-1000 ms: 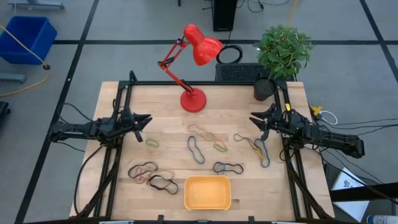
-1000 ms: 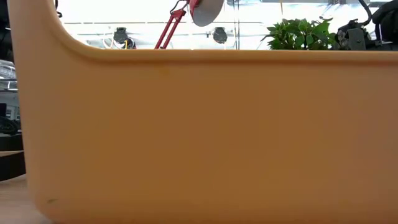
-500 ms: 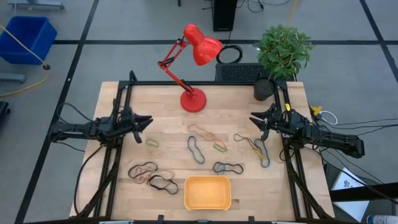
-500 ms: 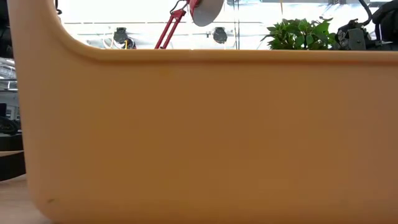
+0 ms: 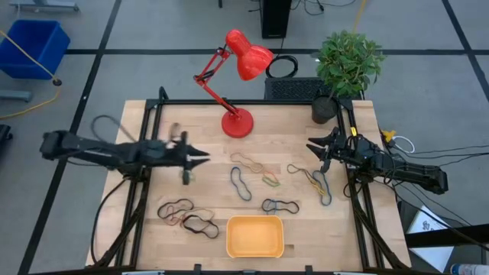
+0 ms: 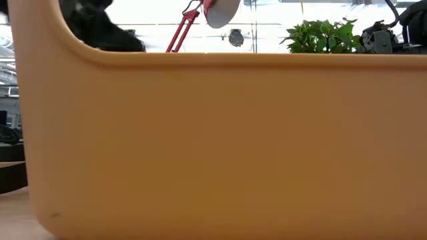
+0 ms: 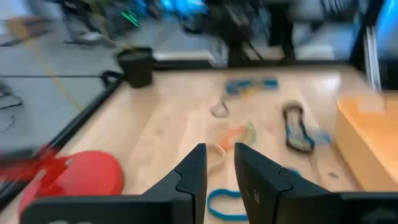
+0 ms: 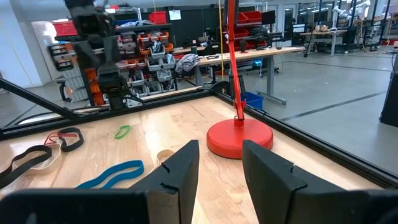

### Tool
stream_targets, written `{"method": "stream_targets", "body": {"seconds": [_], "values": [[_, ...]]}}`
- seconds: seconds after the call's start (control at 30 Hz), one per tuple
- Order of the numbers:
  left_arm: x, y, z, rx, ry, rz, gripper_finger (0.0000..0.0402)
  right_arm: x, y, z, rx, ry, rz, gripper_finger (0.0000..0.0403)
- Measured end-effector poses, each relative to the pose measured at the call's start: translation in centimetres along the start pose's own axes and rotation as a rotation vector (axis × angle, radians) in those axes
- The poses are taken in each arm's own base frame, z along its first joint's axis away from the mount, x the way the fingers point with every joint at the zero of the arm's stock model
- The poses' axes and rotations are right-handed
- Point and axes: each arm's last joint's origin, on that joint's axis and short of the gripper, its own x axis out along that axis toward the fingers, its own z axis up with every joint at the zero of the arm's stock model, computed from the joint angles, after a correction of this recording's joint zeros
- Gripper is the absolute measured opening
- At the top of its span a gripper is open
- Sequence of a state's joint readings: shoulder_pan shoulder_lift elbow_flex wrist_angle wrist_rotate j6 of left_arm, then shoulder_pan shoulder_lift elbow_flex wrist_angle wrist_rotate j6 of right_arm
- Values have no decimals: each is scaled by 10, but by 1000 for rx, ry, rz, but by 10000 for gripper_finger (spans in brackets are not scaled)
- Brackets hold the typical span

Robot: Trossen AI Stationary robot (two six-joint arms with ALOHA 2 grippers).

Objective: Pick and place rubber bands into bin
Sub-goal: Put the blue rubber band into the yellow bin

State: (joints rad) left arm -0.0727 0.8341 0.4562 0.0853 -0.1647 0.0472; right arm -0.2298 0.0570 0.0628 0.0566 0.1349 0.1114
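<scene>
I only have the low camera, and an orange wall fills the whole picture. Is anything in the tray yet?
Observer: No. From above, the tray is empty; the rubber bands all lie on the table.
Operator: Where is the left arm?
Observer: The left gripper is out over the table's left half, pointing toward the bands in the middle, its fingers apart with nothing between them.
Operator: And the right one?
Observer: The right gripper waits near the table's right edge, close to the potted plant, also empty.
</scene>
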Motion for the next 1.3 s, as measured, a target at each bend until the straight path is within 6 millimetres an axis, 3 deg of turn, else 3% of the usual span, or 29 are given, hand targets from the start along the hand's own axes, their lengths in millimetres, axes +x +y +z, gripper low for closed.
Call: {"method": "stream_targets", "body": {"seconds": [0.13, 0.27, 0.57, 0.83, 1.3], "values": [[40, -8, 21, 157, 242, -91, 88, 0, 0, 0, 0, 0, 0, 116], [78, -14, 24, 319, 459, -153, 88, 0, 0, 0, 0, 1, 0, 116], [144, -29, 24, 588, 574, -318, 88, 0, 0, 0, 0, 1, 0, 116], [175, -38, 10, 623, 619, -456, 88, 0, 0, 0, 0, 1, 0, 116], [190, -52, -31, 699, 770, -542, 87, 0, 0, 0, -1, 4, 0, 116]]}}
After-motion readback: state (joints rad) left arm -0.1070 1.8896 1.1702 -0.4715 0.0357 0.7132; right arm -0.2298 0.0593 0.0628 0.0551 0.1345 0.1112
